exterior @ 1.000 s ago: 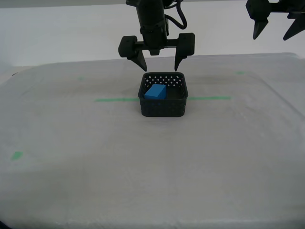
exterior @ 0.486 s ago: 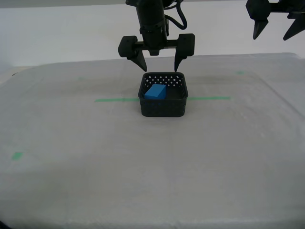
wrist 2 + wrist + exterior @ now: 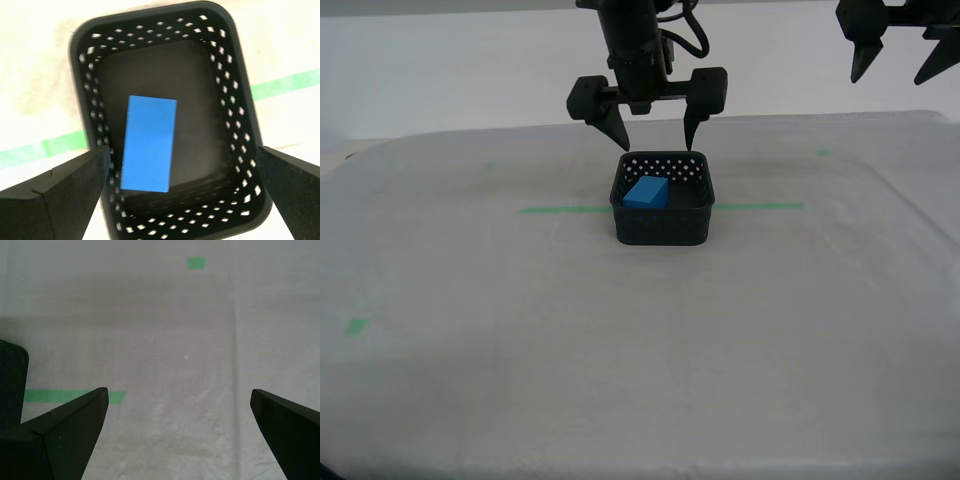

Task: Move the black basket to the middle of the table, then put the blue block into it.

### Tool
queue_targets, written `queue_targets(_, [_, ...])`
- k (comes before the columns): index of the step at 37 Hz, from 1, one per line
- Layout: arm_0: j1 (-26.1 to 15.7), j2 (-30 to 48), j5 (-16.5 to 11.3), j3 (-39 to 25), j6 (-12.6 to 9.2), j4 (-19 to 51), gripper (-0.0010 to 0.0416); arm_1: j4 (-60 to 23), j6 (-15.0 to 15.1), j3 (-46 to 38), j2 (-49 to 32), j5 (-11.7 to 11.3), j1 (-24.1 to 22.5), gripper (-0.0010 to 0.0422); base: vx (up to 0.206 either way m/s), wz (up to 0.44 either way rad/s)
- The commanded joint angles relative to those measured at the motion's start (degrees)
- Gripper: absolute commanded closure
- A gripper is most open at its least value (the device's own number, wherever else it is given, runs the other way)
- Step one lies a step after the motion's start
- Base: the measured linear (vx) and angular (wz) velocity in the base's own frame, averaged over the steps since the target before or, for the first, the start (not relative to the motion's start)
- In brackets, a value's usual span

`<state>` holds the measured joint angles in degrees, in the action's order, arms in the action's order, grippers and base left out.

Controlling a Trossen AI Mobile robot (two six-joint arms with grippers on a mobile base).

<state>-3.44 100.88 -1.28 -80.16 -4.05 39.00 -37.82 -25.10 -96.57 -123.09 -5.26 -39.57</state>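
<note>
The black basket (image 3: 663,199) stands upright near the middle of the desk (image 3: 620,340), somewhat toward its far edge, right on the thin green tape line (image 3: 560,209) that runs across the cloth to either side of it. The blue block (image 3: 646,193) lies inside the basket on its floor, slightly askew to the walls and nearer one long wall than the other, as my second wrist view shows (image 3: 149,144).

My second pincer (image 3: 653,128) hangs directly above the basket with its jaws spread wide and nothing between them; the fingertips (image 3: 617,132) are clear of the rim, touching neither basket nor block.

My first pincer (image 3: 897,62) is raised high over the far right corner of the desk, well apart from the basket, its jaws also spread and empty. Below it lie bare cloth, a stretch of the tape line and a small green tape mark (image 3: 196,262).
</note>
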Motion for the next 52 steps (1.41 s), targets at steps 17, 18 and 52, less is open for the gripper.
queue_targets(17, [0.0, 0.0, 0.0, 0.0, 0.0, 0.0, 0.0007, -5.6, 2.7, 0.2, 6.2, -3.3, 3.3, 0.0011, 0.000, 0.000])
queue_targets(18, [0.0, 0.0, 0.0, 0.0, 0.0, -0.1, 0.0007, -5.8, 2.7, 0.2, 6.5, -3.8, 3.5, 0.0011, 0.000, 0.000])
queue_targets(52, [0.0, 0.0, 0.0, 0.0, 0.0, 0.0, 0.0007, -5.9, 4.6, 10.9, 19.0, -4.8, 11.2, 0.0011, 0.000, 0.000])
